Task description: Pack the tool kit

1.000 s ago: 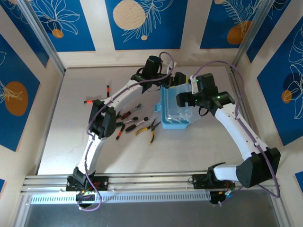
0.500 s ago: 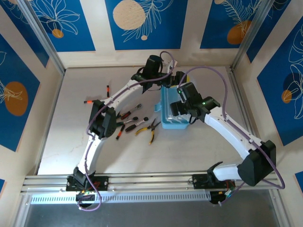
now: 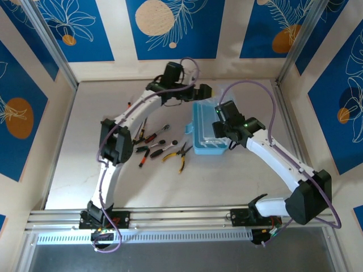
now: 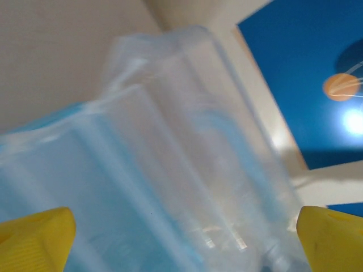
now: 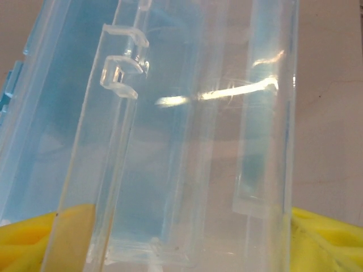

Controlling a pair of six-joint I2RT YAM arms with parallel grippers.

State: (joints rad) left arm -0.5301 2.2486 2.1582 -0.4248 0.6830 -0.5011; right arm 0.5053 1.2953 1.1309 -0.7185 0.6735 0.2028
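Right gripper [image 5: 184,238] straddles the clear lid [image 5: 187,113] across its width, grip indeterminable; left gripper [image 4: 181,226], jaws spread, faces its far end.

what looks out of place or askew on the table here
The tools lie scattered on the table left of the light-blue case: yellow-handled pliers and red-and-black screwdrivers point at mixed angles, all outside the case. Nothing looks spilled or damaged.

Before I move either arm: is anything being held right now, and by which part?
The left gripper is open, holding nothing. The right gripper brackets the clear lid across its width; whether it clamps cannot be told.
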